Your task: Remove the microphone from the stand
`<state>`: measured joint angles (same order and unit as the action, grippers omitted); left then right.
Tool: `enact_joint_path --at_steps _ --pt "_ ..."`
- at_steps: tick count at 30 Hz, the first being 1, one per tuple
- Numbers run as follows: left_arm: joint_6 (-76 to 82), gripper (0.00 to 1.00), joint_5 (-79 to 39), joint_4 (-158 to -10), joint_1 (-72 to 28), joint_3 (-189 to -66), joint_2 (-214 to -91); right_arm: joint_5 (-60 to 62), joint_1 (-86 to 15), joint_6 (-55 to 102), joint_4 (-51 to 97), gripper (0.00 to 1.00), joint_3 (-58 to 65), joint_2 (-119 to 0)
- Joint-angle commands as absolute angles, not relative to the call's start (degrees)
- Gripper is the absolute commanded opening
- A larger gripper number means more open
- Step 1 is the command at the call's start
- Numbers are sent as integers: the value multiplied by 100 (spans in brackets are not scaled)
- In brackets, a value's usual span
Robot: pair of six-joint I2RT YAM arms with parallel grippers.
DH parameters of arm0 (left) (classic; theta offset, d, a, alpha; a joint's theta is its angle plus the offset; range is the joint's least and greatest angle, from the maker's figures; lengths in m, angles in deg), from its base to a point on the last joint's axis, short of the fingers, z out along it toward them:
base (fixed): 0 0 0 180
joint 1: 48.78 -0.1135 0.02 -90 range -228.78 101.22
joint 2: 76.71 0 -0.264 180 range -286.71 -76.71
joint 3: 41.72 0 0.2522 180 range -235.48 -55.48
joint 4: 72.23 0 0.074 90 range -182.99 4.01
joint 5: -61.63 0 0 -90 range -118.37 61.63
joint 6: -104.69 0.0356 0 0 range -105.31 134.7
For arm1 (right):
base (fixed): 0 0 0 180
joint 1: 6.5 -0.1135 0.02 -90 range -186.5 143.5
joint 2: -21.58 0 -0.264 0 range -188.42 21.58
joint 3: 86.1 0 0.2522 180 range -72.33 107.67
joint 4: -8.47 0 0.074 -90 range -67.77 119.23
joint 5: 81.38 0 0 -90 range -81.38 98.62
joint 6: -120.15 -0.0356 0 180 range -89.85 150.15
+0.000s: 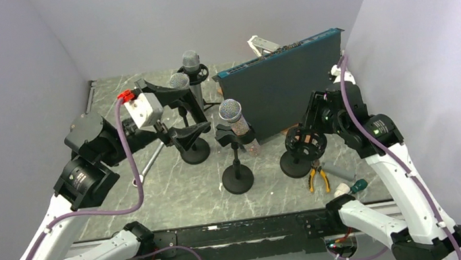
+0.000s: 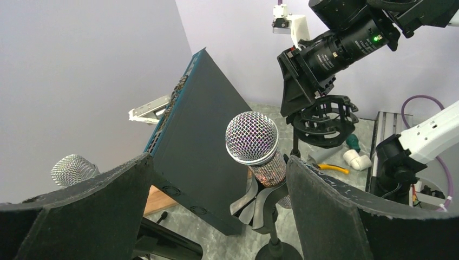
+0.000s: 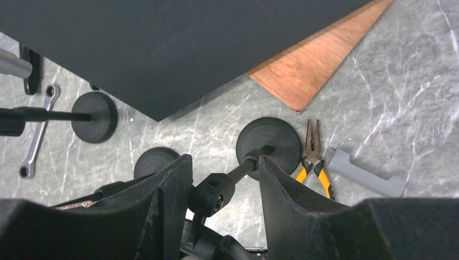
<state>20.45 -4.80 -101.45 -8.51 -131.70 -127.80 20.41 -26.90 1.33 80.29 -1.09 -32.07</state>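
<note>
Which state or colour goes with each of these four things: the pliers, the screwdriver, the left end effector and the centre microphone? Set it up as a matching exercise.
Column one:
A. pliers
B. screwdriver
C. left end effector
D. centre microphone

Column two:
1. green handle
2. jaws wide open, holding nothing
3. yellow handles
4. seated in a stand clip

Pairs: A-3, B-1, C-2, D-4
</note>
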Motion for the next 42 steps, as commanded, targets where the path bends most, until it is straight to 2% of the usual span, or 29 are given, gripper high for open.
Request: enact_joint_path --at_steps 1,17,31,34,42 --pt "2232 95 -675 -10162 -767 -13170 -12716 2022 -2586 194 8770 50 -628 -3328" --pt "2363 95 -886 -10291 -567 -13129 -12716 1829 -2384 73 7909 51 -1597 -3624" --pt "2506 95 -1255 -10305 -327 -13025 -12681 1737 -2318 -127 7655 59 -1649 -3898" --pt "2488 96 -1284 -10288 -320 -13009 -12709 1745 -2320 -1 7617 66 -1315 -3848" --pt "2193 97 -1208 -10036 -281 -12866 -12853 1962 -2314 660 7790 93 -128 -3967"
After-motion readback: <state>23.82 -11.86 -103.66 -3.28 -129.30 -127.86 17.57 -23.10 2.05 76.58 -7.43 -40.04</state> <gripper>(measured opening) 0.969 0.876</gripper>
